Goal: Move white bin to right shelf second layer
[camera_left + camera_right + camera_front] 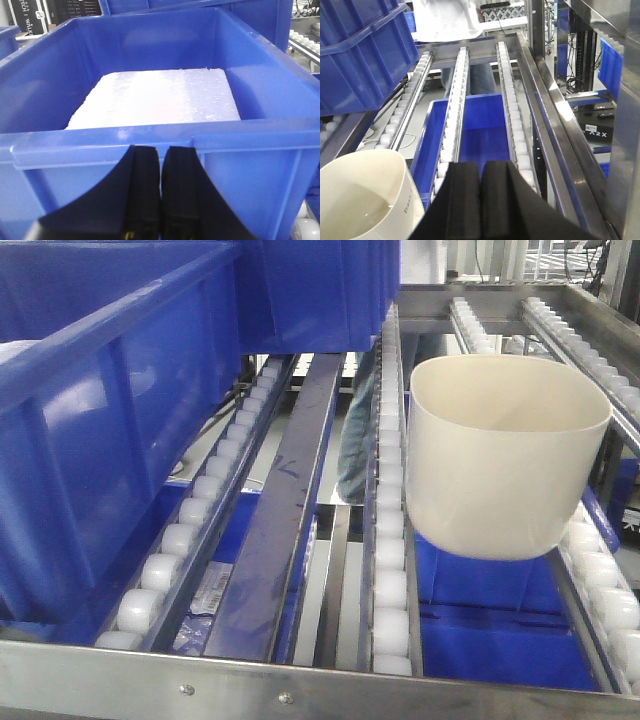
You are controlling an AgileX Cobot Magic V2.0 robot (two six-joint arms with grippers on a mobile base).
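Note:
The white bin (500, 455) stands upright on the right shelf second layer (390, 570), spanning two lanes of white rollers. Neither gripper shows in the front view. In the right wrist view the bin's rim (362, 192) is at the lower left, and my right gripper (481, 166) is just to its right over the roller lanes (512, 120), shut with nothing in it and apart from the bin. My left gripper (161, 150) is shut and empty, close to the near wall of a blue crate (150, 145).
Large blue crates (110, 410) fill the left lanes, the near one holding a white slab (155, 97). Another blue crate (480, 130) lies on the level below. A steel front rail (300, 680) and right-hand uprights (560, 115) bound the shelf.

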